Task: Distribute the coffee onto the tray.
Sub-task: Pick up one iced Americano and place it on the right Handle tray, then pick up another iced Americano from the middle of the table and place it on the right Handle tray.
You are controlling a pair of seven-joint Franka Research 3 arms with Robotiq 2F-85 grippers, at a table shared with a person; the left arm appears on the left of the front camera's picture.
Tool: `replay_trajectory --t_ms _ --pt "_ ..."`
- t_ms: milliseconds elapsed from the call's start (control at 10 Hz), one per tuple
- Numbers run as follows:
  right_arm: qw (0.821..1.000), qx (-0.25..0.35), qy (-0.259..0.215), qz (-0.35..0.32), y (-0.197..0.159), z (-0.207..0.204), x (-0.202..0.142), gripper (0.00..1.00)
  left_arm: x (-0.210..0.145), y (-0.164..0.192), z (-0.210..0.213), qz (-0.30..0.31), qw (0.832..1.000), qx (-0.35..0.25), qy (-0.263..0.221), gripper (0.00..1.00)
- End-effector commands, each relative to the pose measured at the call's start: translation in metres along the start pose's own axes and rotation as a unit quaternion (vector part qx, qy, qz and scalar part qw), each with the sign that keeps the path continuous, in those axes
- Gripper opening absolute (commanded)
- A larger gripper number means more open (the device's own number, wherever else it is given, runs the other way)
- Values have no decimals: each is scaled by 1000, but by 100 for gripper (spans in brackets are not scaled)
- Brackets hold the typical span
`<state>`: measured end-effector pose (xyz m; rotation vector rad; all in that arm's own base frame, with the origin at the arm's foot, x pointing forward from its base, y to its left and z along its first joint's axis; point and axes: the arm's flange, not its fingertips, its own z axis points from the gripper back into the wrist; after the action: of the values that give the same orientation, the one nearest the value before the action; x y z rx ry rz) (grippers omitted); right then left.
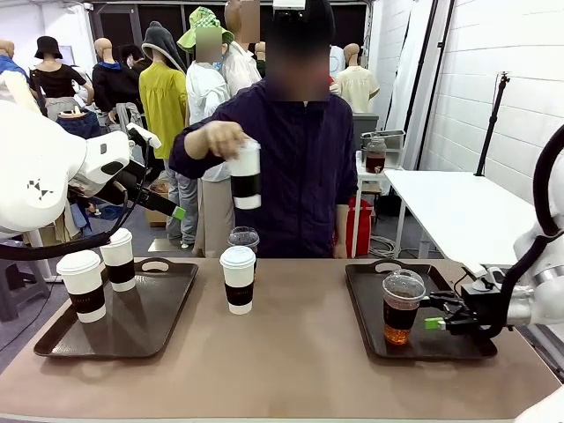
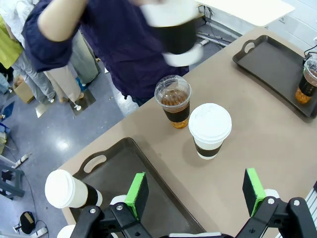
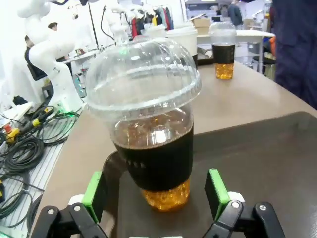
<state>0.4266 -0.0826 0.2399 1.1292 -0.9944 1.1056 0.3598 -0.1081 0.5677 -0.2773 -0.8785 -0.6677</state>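
So the clear cup stands upright on the right tray, toward its near left corner. The right gripper sits level with it at that tray's right edge, jaws spread wide. In the right wrist view the green pads flank the cup's dark sleeve with a gap on both sides, so nothing is gripped. My read is that this one counts as delivered, and the arm just needs to back straight out without clipping it.

Over on the left tray, two paper cups stand close together along its left edge. That leaves most of the tray bare, probably on purpose so more can fit.

Three drinks aren't on a tray yet. A third paper cup sits on the bare table between the trays, with a second clear cup just behind it toward the far edge.

The person's hand holds one more lidded cup up in the air above the far edge, slightly tilted. I'd guess it's about to be added to the lineup.

The left gripper hangs above the left tray's right edge, fingers wide and holding nothing. Its camera looks down at the middle pair, which seems a sensible spot for grabbing the next one.
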Motion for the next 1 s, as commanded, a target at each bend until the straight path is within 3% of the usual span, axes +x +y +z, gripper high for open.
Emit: replay_trajectory --t_ms 0,900 --pt "999 -24 13 -17 19 18 3 100 -1 2 0 1 1000 -2 -1 100" --pt "999 -33 2 -10 19 33 -1 100 -1 2 0 1 1000 -2 -1 100"
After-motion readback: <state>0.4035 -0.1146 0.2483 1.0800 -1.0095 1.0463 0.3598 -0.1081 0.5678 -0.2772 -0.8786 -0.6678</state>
